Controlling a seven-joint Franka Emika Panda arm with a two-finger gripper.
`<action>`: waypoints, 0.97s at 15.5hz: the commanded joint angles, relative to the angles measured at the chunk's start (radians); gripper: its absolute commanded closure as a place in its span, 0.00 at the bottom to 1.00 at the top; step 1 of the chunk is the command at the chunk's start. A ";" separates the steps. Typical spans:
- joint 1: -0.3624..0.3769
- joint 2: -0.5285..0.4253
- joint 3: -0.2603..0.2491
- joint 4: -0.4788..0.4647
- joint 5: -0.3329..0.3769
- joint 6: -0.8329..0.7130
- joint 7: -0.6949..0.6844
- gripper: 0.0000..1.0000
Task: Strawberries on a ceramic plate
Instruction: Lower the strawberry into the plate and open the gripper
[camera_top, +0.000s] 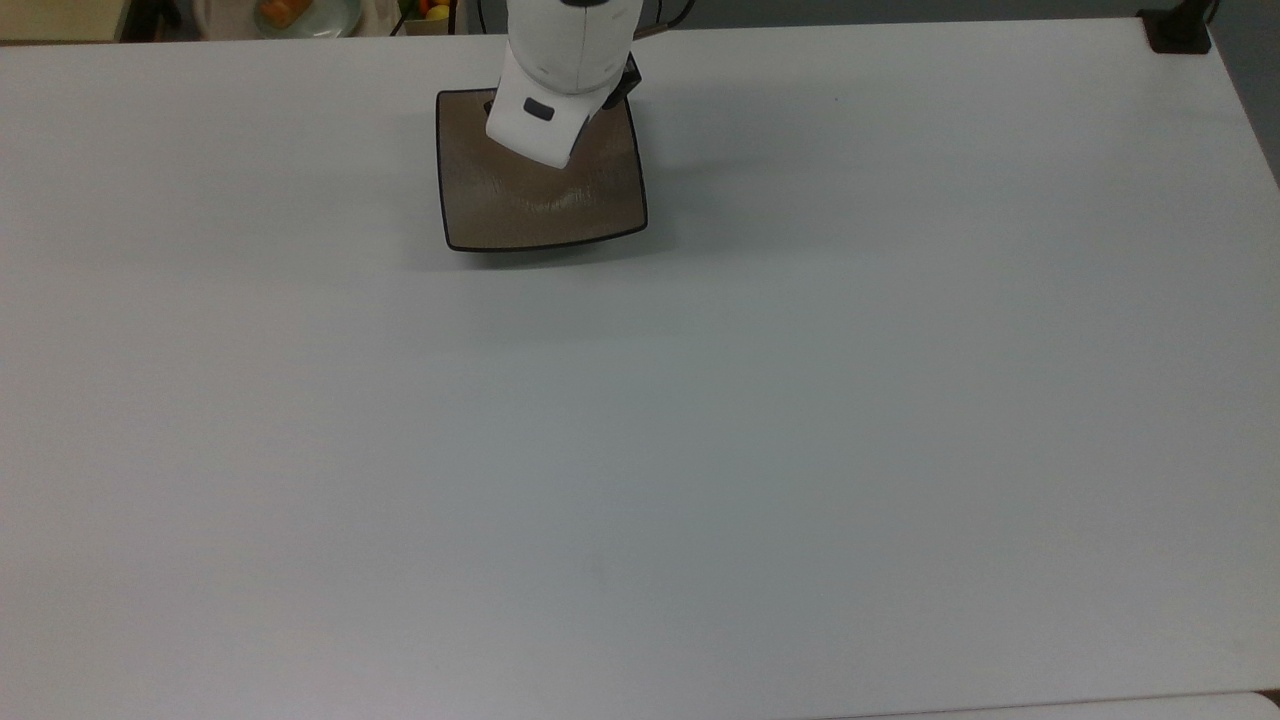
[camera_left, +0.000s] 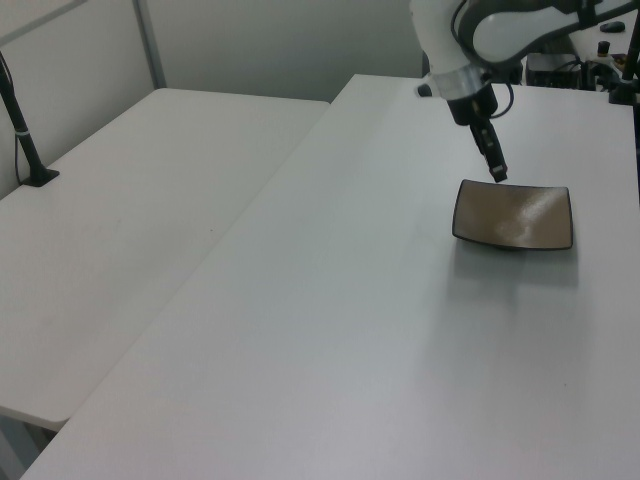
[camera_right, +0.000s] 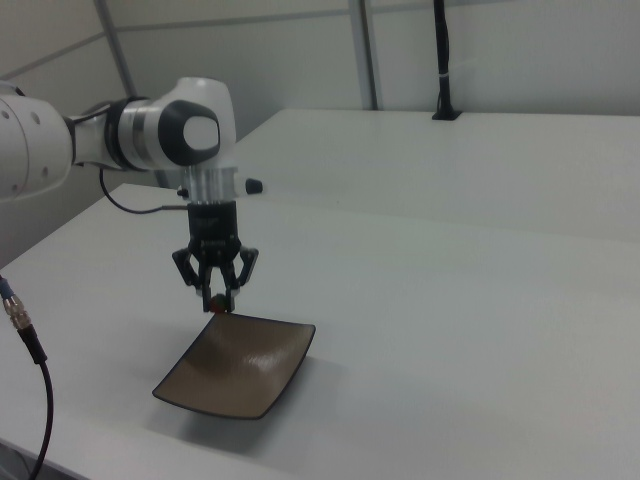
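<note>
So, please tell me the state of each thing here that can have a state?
End effector: shut on the strawberry, above one edge of the plate.
Strawberry: held between the fingertips, not yet on the plate.
Plate: flat on the table, nothing lying on it.
</note>
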 joint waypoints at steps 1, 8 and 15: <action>-0.004 -0.041 0.004 -0.126 0.015 0.071 -0.017 0.82; 0.000 -0.041 0.004 -0.260 0.012 0.266 -0.004 0.82; -0.013 -0.042 0.003 -0.287 0.000 0.323 -0.004 0.00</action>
